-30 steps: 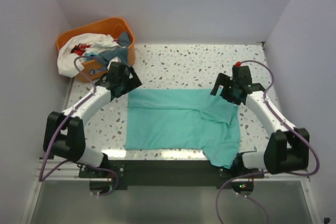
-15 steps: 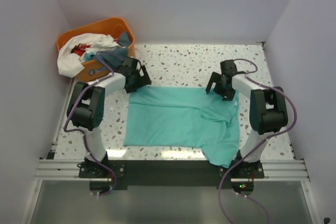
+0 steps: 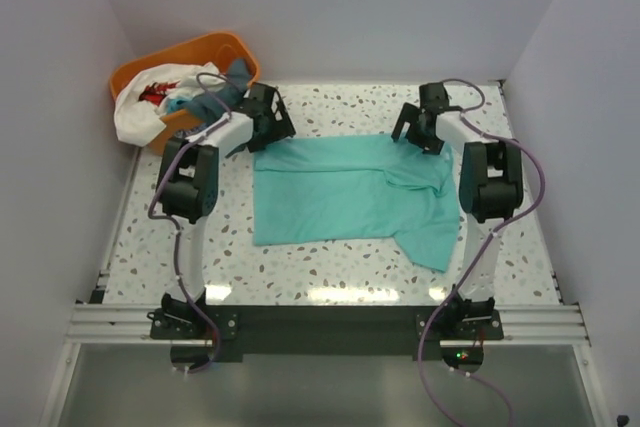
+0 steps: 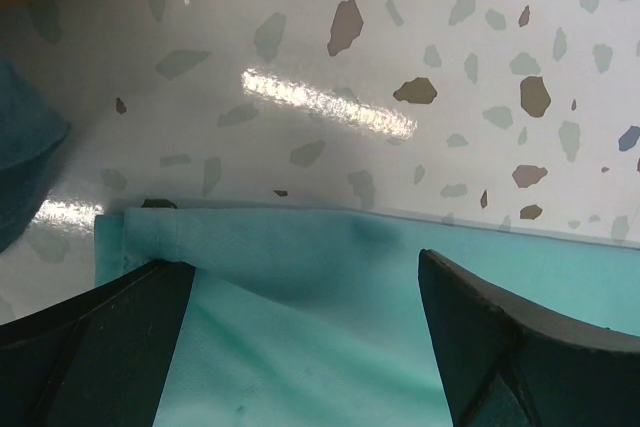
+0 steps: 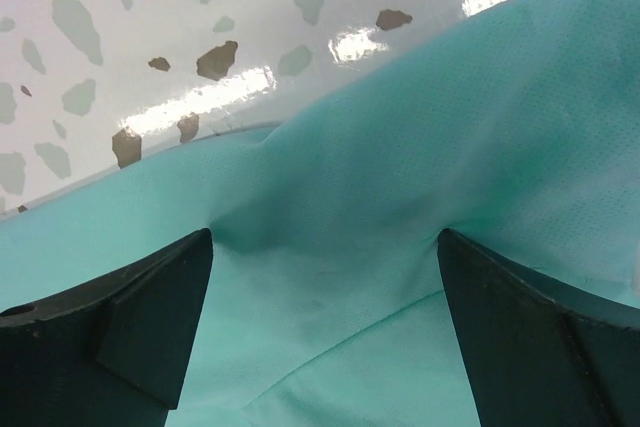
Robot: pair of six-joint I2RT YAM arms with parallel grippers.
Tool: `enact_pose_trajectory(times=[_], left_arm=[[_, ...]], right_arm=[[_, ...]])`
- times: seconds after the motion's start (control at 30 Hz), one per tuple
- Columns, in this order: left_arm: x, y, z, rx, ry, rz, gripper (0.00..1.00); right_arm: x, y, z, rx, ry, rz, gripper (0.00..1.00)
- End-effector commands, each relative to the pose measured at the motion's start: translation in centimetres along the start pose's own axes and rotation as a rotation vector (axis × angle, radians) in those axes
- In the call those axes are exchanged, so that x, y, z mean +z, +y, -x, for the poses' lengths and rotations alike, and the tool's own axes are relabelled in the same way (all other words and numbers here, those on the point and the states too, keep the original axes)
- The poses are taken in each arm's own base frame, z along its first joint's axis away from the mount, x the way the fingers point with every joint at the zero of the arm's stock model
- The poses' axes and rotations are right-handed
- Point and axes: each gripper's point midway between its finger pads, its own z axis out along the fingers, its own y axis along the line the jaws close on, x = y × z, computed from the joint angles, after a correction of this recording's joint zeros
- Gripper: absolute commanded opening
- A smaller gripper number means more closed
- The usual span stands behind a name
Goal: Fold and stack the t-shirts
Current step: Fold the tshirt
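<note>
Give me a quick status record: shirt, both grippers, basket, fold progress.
shirt: turquoise t-shirt spread on the table, flat on its left side, rumpled on its right
left gripper: open, fingers either side of the shirt's far left corner
right gripper: open, fingers apart over the far edge, with cloth puckered between them
basket: orange basket at the far left, holding white and dark clothes
fold progress: shirt's far side folded over in a long strip, no stack visible
</note>
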Motion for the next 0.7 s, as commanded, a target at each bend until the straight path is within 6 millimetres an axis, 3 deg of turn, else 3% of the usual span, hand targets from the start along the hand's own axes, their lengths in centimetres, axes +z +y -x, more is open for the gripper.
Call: enact_pose_trajectory(times=[0.0, 0.07, 0.1, 0.17, 0.2, 0.23, 0.27, 0.3, 0.33, 0.37, 0.4, 0.47, 0.5, 0.53, 0.57, 0.6, 0.63, 0.67], left_arm=[[2.7, 1.9, 0.4, 0.012, 0.046, 0.036, 1.00], [0.9, 1.3, 1.3, 0.022, 0.039, 0.057, 1.00], [-0.9, 0.3, 2.7, 0.027, -0.001, 0.042, 1.00], [-3.1, -1.0, 2.8, 0.052, -0.028, 0.026, 1.00], [-5.4, -1.5, 3.1, 0.057, -0.054, 0.008, 1.00], [-6.6, -2.1, 2.6, 0.071, -0.067, 0.003, 1.00], [-7.0, -1.4, 1.2, 0.079, -0.045, 0.018, 1.00], [-9.5, -2.0, 1.7, 0.072, -0.077, -0.011, 1.00], [-10.6, -2.0, 0.9, 0.075, -0.073, -0.007, 1.00], [-10.8, -0.7, -1.1, 0.080, -0.039, 0.016, 1.00], [-13.2, -1.1, -0.9, 0.066, -0.073, -0.012, 1.00], [-15.0, -0.8, -2.9, 0.082, -0.068, -0.016, 1.00], [-16.5, -0.2, -4.8, 0.078, -0.061, -0.020, 1.00], [-17.2, 0.8, -5.9, 0.073, -0.053, 0.007, 1.00], [-18.6, 2.1, -7.4, 0.048, -0.049, 0.006, 1.00], [-19.2, 2.6, -8.7, 0.044, -0.040, 0.002, 1.00], [-19.7, 3.2, -9.7, 0.031, -0.034, -0.004, 1.00], [-19.5, 5.2, -12.5, 0.034, 0.011, 0.026, 1.00]], right_arm=[[-1.1, 1.1, 1.7, -0.041, -0.009, 0.054, 0.99], [-3.0, 1.8, 3.1, -0.067, -0.046, 0.082, 0.99], [-5.5, 2.3, 4.6, -0.068, -0.094, 0.105, 0.99], [-7.9, 2.4, 4.9, -0.073, -0.119, 0.119, 0.99], [-10.6, 2.6, 5.8, -0.071, -0.168, 0.139, 0.99], [-11.3, 2.1, 4.7, -0.061, -0.158, 0.135, 0.99], [-12.3, 1.7, 4.4, -0.053, -0.170, 0.135, 0.99], [-13.1, 1.2, 3.7, -0.046, -0.170, 0.127, 0.99], [-15.0, 0.4, 2.5, -0.036, -0.178, 0.127, 0.99], [-15.5, -0.3, 1.5, -0.019, -0.173, 0.117, 0.98], [-16.4, -1.0, 0.8, -0.007, -0.180, 0.108, 0.99], [-18.0, -3.2, -2.4, 0.029, -0.170, 0.071, 0.99], [-18.5, -3.9, -3.4, 0.038, -0.166, 0.060, 0.99], [-18.2, -5.4, -5.7, 0.056, -0.132, 0.018, 0.99], [-20.1, -5.9, -6.4, 0.067, -0.162, 0.030, 0.99], [-20.4, -6.4, -7.4, 0.079, -0.157, 0.027, 0.99], [-20.1, -7.5, -10.0, 0.096, -0.115, 0.010, 0.99], [-21.3, -7.7, -10.6, 0.109, -0.146, 0.038, 0.99]])
